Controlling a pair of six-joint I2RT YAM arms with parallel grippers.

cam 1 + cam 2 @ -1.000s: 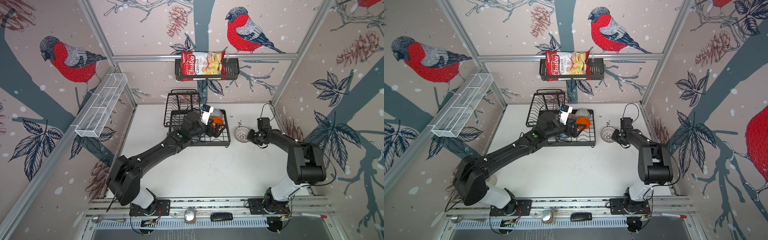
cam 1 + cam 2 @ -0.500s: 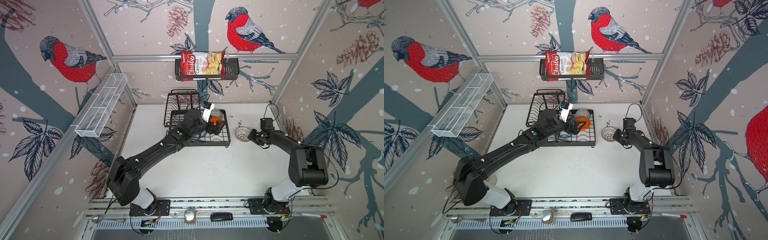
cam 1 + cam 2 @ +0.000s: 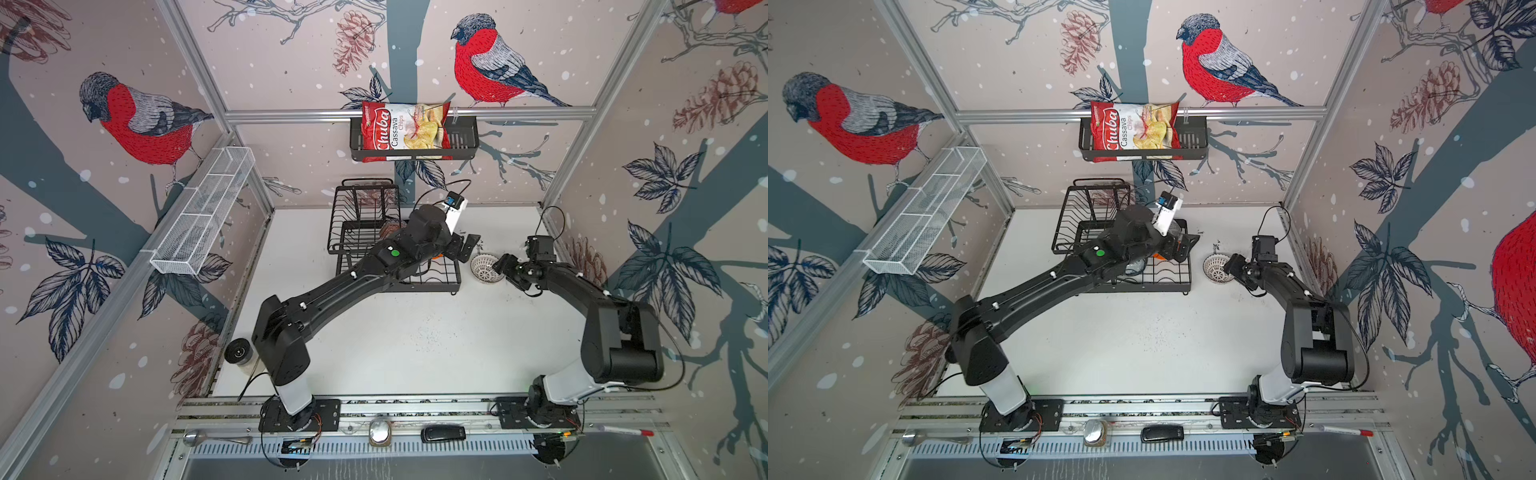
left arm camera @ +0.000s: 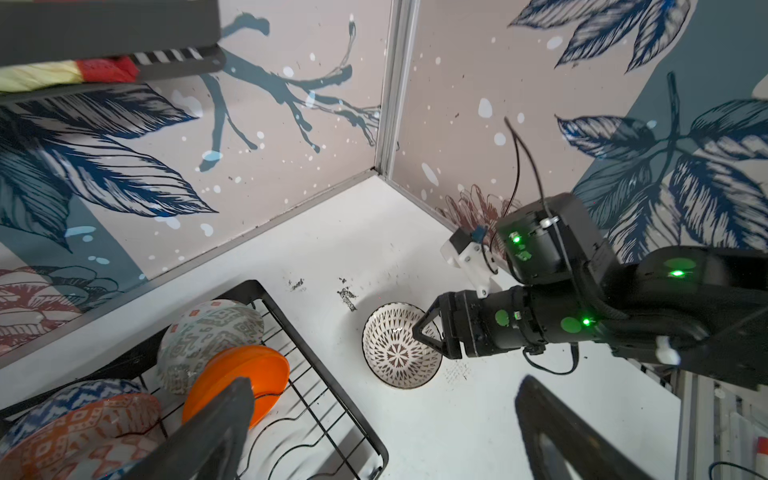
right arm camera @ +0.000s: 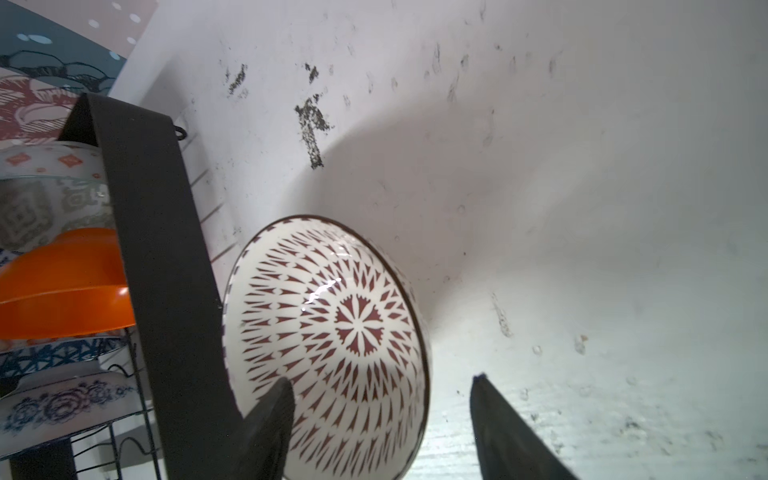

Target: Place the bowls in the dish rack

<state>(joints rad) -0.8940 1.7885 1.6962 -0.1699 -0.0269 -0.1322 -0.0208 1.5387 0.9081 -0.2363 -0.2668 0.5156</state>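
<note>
While the white lattice bowl (image 4: 397,347) sits on the table (image 3: 415,340) beside the right edge of the dish rack (image 3: 442,272), right gripper (image 5: 382,379) open, loose astride its rim (one finger inside, one outside), left gripper (image 4: 384,381) wide open, empty, above that edge

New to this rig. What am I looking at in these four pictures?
Two black robot arms on a white table, each ending in a two-finger gripper. Two pictures look down from overhead, nearly identical; the other two come from cameras on each arm's wrist. Five bowls sit in the black wire dish rack, the orange bowl among them. A sixth, the white lattice bowl, stands on the table beside the rack. The right gripper is open, its fingers straddling that bowl's rim without gripping. The left gripper is open and empty over the rack.
</note>
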